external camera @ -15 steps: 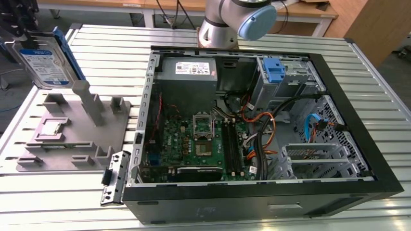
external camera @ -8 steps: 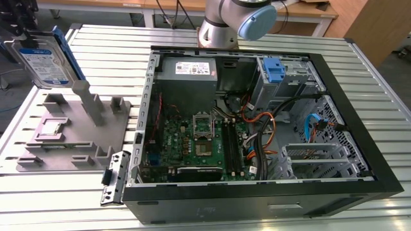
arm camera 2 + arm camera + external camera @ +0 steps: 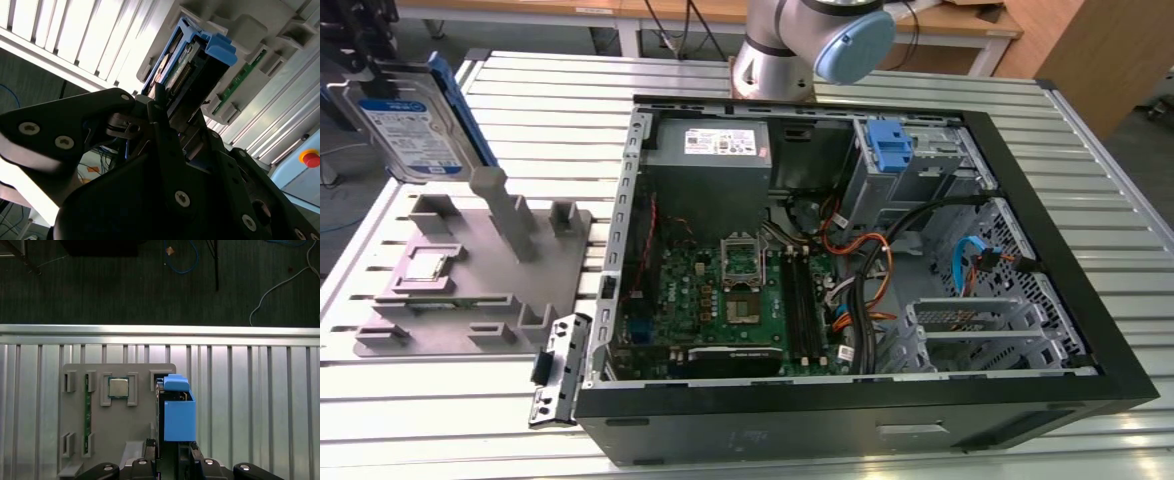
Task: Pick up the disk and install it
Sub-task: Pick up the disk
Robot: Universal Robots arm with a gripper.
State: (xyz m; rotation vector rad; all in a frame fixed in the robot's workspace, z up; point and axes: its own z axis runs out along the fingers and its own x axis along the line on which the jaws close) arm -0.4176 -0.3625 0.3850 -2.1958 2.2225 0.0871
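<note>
The end effector (image 3: 171, 446) is clamped on the disk (image 3: 177, 415), its fingers (image 3: 150, 444) pressing the flat faces on either side in both wrist views. In the exterior view the disk (image 3: 411, 125) stands on edge, tilted, over the grey fixture (image 3: 480, 270) on the slatted surface (image 3: 454, 410), well apart from the open computer case (image 3: 854, 420).

The exterior view overlooks the whole table (image 3: 547, 110); both wrist views look closely past the claw (image 3: 170, 446) at the grey fixture (image 3: 135, 415).
</note>
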